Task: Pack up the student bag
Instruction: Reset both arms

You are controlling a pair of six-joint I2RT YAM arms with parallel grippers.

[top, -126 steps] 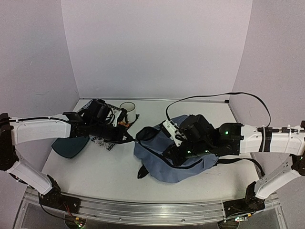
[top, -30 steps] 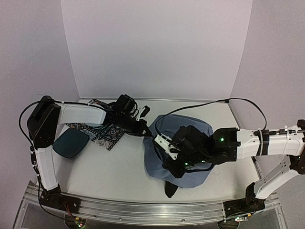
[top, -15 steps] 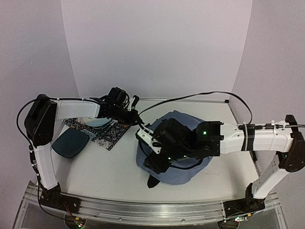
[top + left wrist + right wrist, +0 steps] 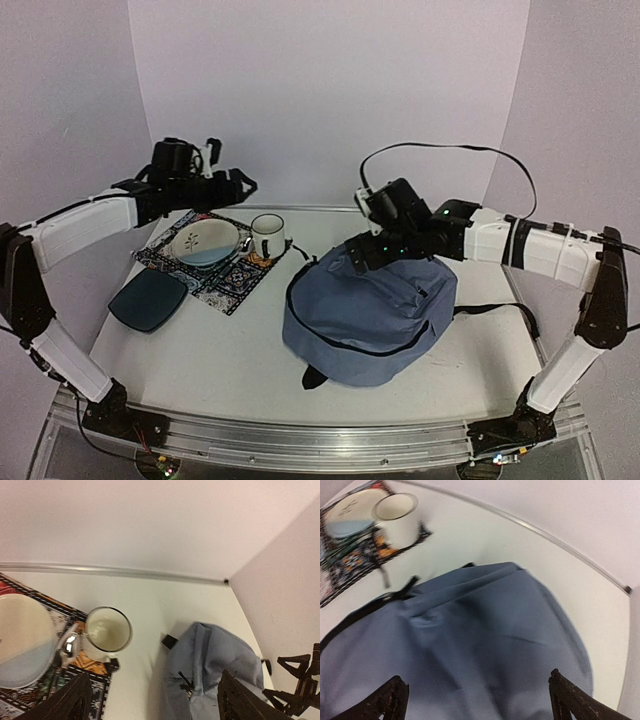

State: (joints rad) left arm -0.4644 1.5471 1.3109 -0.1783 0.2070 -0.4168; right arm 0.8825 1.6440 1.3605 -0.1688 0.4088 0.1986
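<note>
Student bag (image 4: 365, 310): soft blue-grey fabric, rounded, slumped on table right of centre. Placemat (image 4: 228, 284): rectangular, patterned weave. Tray (image 4: 148, 298): dark teal, smooth. Plate (image 4: 205, 243): round, glazed. Mug (image 4: 267, 237): white, cylindrical. Left gripper (image 4: 155, 697), right gripper (image 4: 481, 696): fingers apart, empty

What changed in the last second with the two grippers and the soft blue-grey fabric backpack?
Both let go of the soft blue-grey fabric backpack. The left gripper opened and rose back-left, above the patterned mat. The right gripper opened and lifted toward the bag's far side. The white mug, pale plate, mat and dark teal tray stayed put.
</note>
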